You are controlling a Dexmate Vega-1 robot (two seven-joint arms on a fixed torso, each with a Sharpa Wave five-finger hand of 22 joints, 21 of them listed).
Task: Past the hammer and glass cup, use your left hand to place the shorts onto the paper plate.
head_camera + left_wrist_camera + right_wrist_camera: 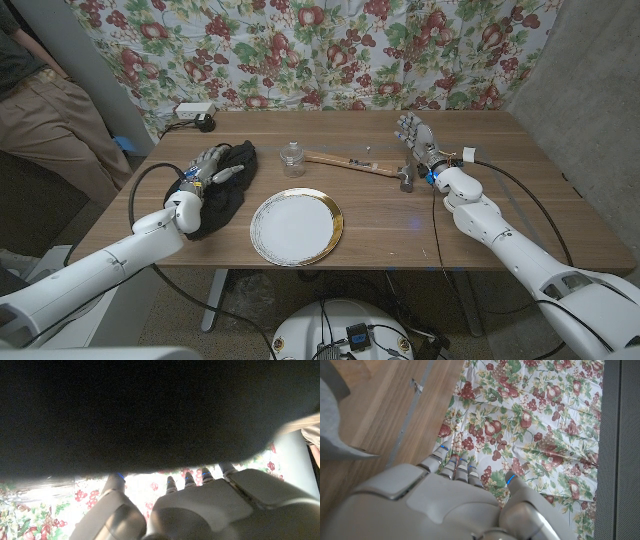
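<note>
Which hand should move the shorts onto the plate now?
Left. The left hand is already on the black shorts, right beside the paper plate. The right hand stands open beyond the hammer, far from them.

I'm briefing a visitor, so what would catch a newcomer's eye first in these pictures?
The left hand resting on the black shorts at the table's left side. Next, the gold-rimmed paper plate at the front middle, with the glass cup and hammer behind it.
</note>
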